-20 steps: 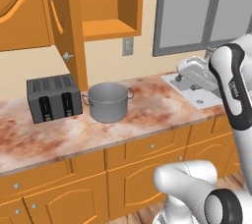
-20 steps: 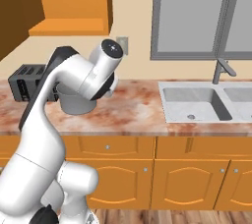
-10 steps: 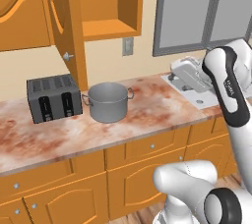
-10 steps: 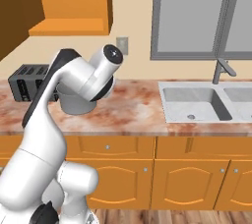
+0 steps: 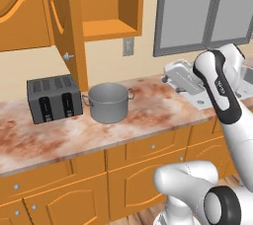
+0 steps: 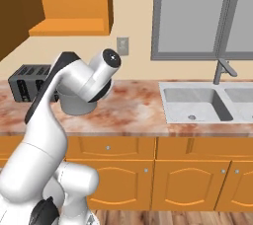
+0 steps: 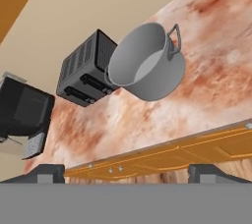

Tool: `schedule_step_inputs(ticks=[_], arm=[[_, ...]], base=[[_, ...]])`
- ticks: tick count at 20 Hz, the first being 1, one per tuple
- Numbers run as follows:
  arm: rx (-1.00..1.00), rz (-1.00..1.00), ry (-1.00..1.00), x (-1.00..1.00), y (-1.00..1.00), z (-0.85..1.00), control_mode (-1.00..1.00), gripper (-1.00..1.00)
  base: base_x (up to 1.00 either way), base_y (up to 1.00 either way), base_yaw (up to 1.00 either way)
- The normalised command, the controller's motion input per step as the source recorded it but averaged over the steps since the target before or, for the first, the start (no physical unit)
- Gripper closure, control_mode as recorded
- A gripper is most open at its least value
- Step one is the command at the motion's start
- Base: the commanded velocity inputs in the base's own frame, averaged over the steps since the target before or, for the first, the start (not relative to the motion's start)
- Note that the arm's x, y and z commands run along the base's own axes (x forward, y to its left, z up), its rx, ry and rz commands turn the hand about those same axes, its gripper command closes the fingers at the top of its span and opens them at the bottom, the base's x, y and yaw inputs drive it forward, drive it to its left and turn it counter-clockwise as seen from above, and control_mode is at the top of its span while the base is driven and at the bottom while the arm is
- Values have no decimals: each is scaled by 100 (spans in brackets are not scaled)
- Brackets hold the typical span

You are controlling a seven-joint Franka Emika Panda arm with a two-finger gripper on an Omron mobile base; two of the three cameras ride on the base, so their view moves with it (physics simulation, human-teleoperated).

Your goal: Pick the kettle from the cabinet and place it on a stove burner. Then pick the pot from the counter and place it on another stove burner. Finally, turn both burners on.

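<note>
Hand [image 7: 126, 171] open, fingertips wide apart, nothing between them; it hangs above the near edge of the surface [image 5: 148, 115], well apart from the pot [image 7: 147, 63]. Pot [image 5: 108, 101] stands upright on the surface, just right of the dark toaster [image 5: 53, 98]. Above them, the cabinet [image 5: 106, 7] door is open. Sink [image 6: 197, 101] sits in the surface to the right, under the window [image 6: 202, 14].
</note>
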Motion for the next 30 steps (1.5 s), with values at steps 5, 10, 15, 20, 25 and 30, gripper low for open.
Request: schedule_step_inputs(ticks=[5, 10, 15, 20, 25, 30], arm=[[1, 0, 0, 32, 10, -13, -100, -100], [1, 0, 0, 35, 10, -14, -100, -100], [0, 0, 0, 32, 5, -19, -100, -100], [0, 0, 0, 32, 5, -24, -100, -100], [0, 0, 0, 31, 7, -25, -100, -100], [0, 0, 0, 30, 11, -23, -100, -100]], base=[[0, 0, 0], [0, 0, 0], [0, 0, 0], [0, 0, 0], [0, 0, 0], [0, 0, 0]])
